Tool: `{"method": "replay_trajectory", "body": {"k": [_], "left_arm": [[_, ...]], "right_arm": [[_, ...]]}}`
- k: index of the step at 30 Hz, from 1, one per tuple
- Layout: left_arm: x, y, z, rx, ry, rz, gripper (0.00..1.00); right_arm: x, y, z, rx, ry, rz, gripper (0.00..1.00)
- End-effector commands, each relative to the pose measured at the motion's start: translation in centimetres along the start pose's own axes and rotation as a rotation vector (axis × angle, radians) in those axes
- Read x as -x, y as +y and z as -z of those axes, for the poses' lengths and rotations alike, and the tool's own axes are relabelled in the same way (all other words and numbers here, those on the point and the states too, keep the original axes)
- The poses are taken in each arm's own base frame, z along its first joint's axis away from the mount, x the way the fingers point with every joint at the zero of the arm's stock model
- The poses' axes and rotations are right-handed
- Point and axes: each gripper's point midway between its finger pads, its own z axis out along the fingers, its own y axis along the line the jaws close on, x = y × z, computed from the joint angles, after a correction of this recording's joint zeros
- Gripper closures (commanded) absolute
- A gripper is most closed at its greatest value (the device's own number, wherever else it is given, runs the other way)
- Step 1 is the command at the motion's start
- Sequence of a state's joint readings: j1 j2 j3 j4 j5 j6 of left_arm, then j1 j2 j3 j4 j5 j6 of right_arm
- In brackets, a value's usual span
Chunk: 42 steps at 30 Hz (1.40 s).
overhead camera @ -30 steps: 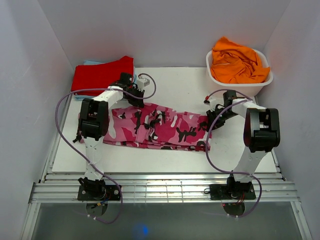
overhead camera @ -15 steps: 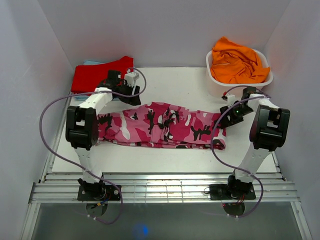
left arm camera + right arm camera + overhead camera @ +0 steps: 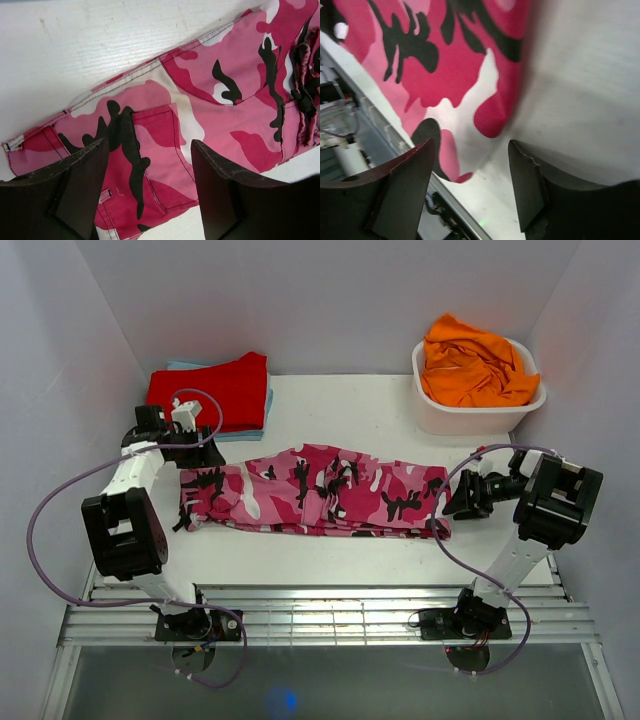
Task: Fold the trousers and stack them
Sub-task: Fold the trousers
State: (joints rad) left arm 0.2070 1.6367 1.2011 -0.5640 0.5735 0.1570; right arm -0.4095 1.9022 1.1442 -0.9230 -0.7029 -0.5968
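My left gripper (image 3: 149,147) and right gripper (image 3: 471,145) hover empty, jaws spread, over the ends of the trousers (image 3: 320,490). I should pinch every layer squarely, though the right hem looks blurred.

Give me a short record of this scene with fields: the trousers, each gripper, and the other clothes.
trousers: camouflage print, laid out lengthwise across the table, not held
left gripper: open, over the trousers' left end
right gripper: open, at the trousers' right end
red garment: folded, far left corner
orange garment: heaped in the white tub, far right
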Motion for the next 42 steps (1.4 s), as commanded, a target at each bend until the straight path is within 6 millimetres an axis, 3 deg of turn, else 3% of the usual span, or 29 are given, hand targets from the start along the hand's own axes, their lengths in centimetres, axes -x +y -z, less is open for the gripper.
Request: {"method": "replay_trajectory", "body": {"k": [1,6,8,9,12,13,18,19,21,22,26,31,36,42], "left_arm": [[0.3,0.2,2.0,-0.017,-0.048,0.052,0.23],[0.1,2.2,2.8,0.004,-0.063,0.108,0.23],[0.1,2.9,3.0,0.018,-0.063,0.118,0.23],[0.1,3.1,3.1,0.023,-0.060,0.120,0.23],[-0.6,4.0,3.0,0.038,-0.040,0.128,0.23],[-0.9,4.3,3.1,0.048,-0.033,0.130,0.23],[-3.2,4.8,3.0,0.048,0.050,0.130,0.20],[-3.8,4.9,2.9,0.043,0.065,0.131,0.02],[-4.7,4.6,3.1,0.018,0.083,0.156,0.02],[-5.5,4.4,3.1,0.006,0.091,0.171,0.02],[-7.2,2.3,3.1,-0.095,0.101,0.234,0.02],[-9.4,-0.7,2.7,-0.236,0.107,0.312,0.02],[-12.0,-2.6,2.1,-0.328,0.154,0.391,0.03],[-13.6,-2.6,-0.1,-0.318,0.231,0.424,0.14]], "right_arm": [[-3.4,-0.3,-2.8,0.029,0.083,-0.111,0.35],[-3.4,-1.6,-3.0,-0.046,0.095,-0.143,0.43],[-3.6,-2.1,-3.1,-0.066,0.108,-0.158,0.57],[-3.8,-2.5,-3.1,-0.080,0.113,-0.165,0.72],[-2.8,-2.7,-2.2,-0.100,0.076,-0.128,0.92],[-2.7,-2.8,-1.8,-0.109,0.070,-0.113,0.92],[-1.3,-2.9,3.5,-0.200,-0.007,0.005,0.92],[-0.4,-3.0,4.9,-0.223,-0.031,0.034,0.92],[-0.2,-2.5,7.4,-0.238,-0.053,0.076,0.92],[1.0,-2.3,8.9,-0.259,-0.076,0.112,0.92],[2.2,0.4,11.6,-0.236,-0.117,0.204,0.92],[4.8,6.7,11.7,-0.018,-0.234,0.276,0.92],[6.2,13.2,8.6,0.141,-0.235,0.396,0.92],[7.4,19.2,5.0,0.214,-0.198,0.547,0.92]]}}
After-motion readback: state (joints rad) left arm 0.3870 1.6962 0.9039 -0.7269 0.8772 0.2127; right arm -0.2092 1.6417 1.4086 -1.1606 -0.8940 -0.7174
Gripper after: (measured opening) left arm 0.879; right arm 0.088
